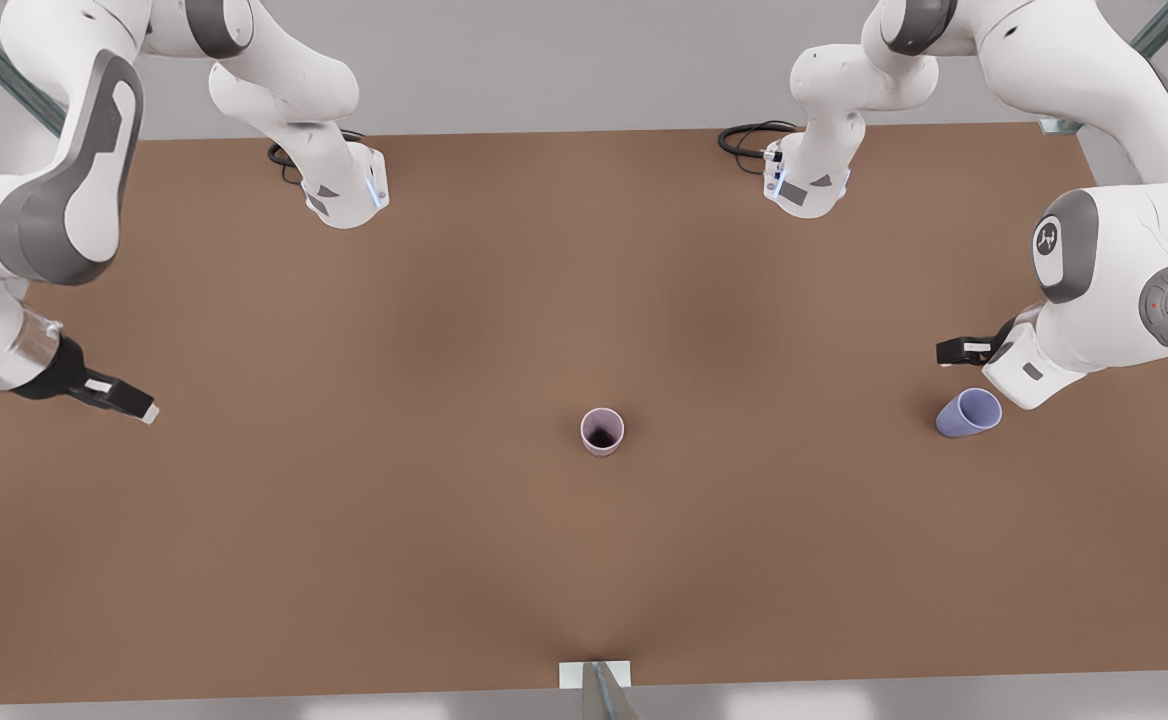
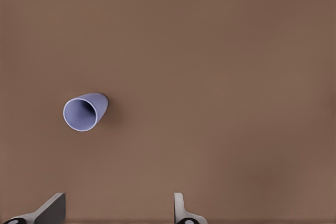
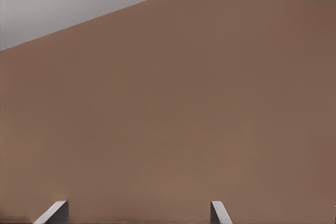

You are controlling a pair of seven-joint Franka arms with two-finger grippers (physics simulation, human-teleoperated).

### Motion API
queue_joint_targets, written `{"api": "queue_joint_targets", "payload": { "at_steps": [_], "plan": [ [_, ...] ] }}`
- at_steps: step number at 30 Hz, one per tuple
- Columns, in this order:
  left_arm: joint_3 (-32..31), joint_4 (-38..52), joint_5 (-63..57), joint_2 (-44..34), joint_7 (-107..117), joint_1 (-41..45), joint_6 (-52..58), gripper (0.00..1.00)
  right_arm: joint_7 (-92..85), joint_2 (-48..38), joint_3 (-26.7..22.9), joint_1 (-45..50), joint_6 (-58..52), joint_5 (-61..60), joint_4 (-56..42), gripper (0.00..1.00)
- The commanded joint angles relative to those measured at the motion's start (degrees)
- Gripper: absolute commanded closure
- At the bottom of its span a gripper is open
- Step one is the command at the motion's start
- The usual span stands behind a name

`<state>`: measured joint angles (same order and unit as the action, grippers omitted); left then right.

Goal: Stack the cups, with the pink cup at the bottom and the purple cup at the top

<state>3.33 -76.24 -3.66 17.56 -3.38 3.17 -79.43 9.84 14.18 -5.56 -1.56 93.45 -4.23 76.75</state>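
Note:
The pink cup (image 1: 602, 432) stands upright near the middle of the brown table (image 1: 444, 330), mouth up and dark inside. The purple cup (image 1: 968, 413) sits near the front view's right edge, with nothing holding it. My left gripper (image 1: 956, 351) hovers just above and beside it, apart from it. In the left wrist view the purple cup (image 2: 84, 111) lies ahead of the left gripper (image 2: 118, 205), whose fingers are spread open and empty. My right gripper (image 1: 134, 403) waits at the front view's left, far from both cups, open (image 3: 139, 209) and empty.
Both arm bases (image 1: 344, 195) (image 1: 809, 185) stand at the table's far side with black cables beside them. The table's edge (image 3: 105, 17) runs across the right wrist view. A small bracket (image 1: 594, 678) sits at the near edge.

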Motion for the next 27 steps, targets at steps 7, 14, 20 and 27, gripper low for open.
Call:
{"api": "queue_joint_targets", "payload": {
  "at_steps": [7,14,20,27],
  "plan": [
    [1.24,-7.07,0.58,-2.27,-0.05,0.0,-5.91,0.0,-19.07,-0.12,0.29,0.51,0.33,0.36,-2.22,0.0],
    [6.25,-24.13,1.29,-3.32,-0.84,-0.35,-29.11,0.0,-19.42,0.23,0.11,0.6,-2.57,-0.16,-2.22,0.0],
    [8.27,-26.32,1.38,1.07,-1.28,-2.64,-42.12,0.0,-19.33,0.41,0.38,0.6,-1.25,0.01,-2.22,0.0],
    [8.36,-26.41,3.31,6.96,-1.45,-4.31,-48.89,0.0,-19.16,0.5,0.29,0.6,-0.55,0.1,-2.22,0.0]
  ]
}}
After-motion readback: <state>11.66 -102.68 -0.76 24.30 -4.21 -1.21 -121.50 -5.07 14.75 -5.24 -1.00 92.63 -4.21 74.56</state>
